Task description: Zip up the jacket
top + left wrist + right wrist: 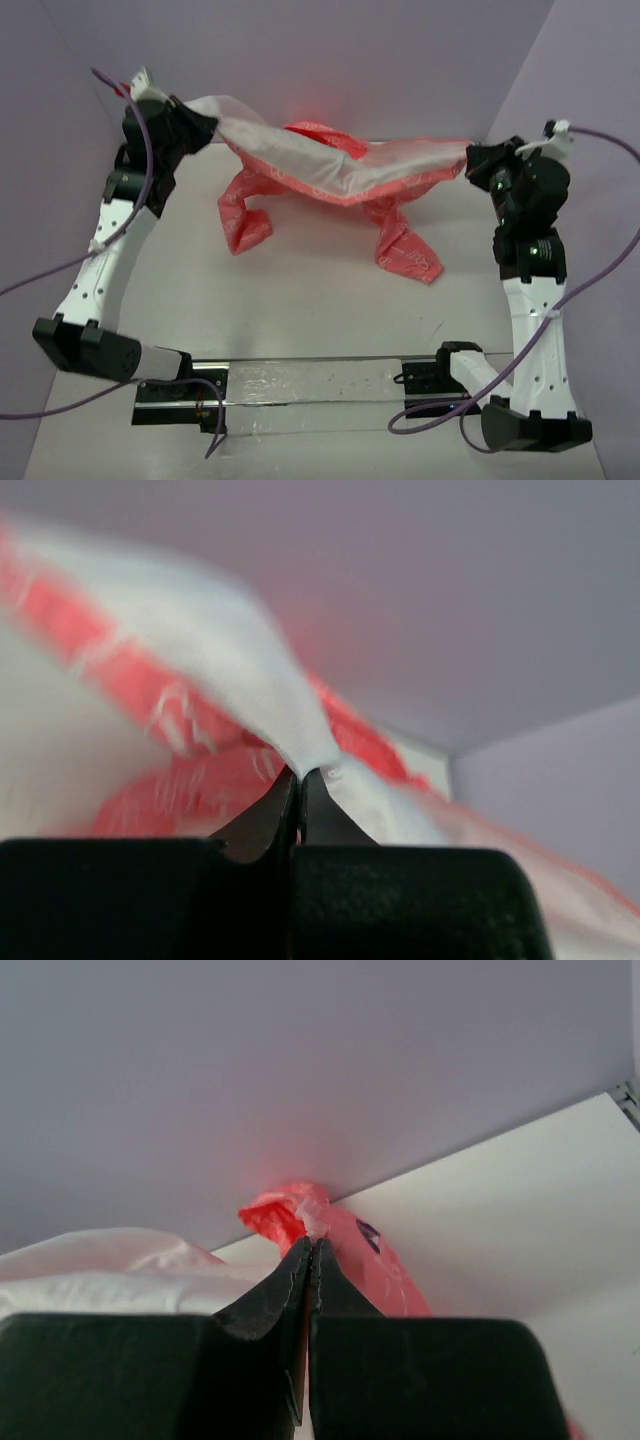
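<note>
The coral-pink jacket (330, 170) with pale lining hangs stretched in the air between my two grippers, its sleeves drooping onto the white table (300, 300). My left gripper (205, 130) is shut on the jacket's left end; in the left wrist view (301, 772) pale lining and pink fabric (200, 770) fan out from the closed jaws. My right gripper (475, 160) is shut on the right end; in the right wrist view (311, 1243) pink fabric (370, 1260) with a small dark blue emblem (368, 1232) bunches at the fingertips. The zipper is not visible.
Purple walls (300, 50) enclose the table on the back and both sides. A clear plate on a black rail (300, 385) lies at the near edge between the arm bases.
</note>
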